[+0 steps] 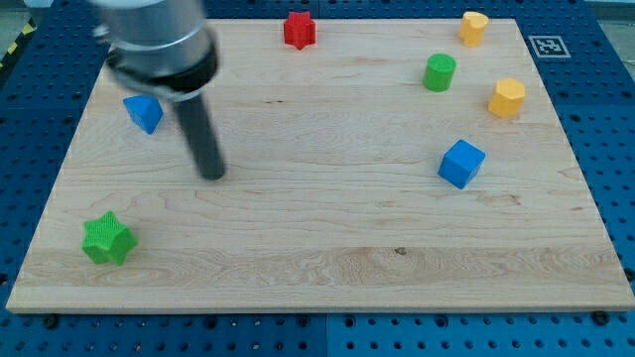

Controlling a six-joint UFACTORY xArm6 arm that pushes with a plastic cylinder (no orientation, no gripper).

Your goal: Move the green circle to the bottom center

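I count seven blocks on the pale wooden worktop [298, 248] — two green, two blue, two yellow, one red. My tip [212, 175], a bare rod tool with nothing to open or close, sits well apart from the green cylinder block [440, 72] at its two o'clock; the six o'clock edge lies open.

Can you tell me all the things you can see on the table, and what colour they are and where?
green circle: 1, green, upper right part of the board
green star: 1, green, lower left of the board
red star: 1, red, top edge, near the middle
blue cube: 1, blue, right of centre
blue block: 1, blue, upper left, just left of the rod
yellow blocks: 2, yellow, one at the top right, one lower by the right edge
wooden board: 1, light wood, fills most of the view
black-and-white marker: 1, board's top right corner
my tip: 1, dark rod end, left of centre, touching no block, far from the green circle
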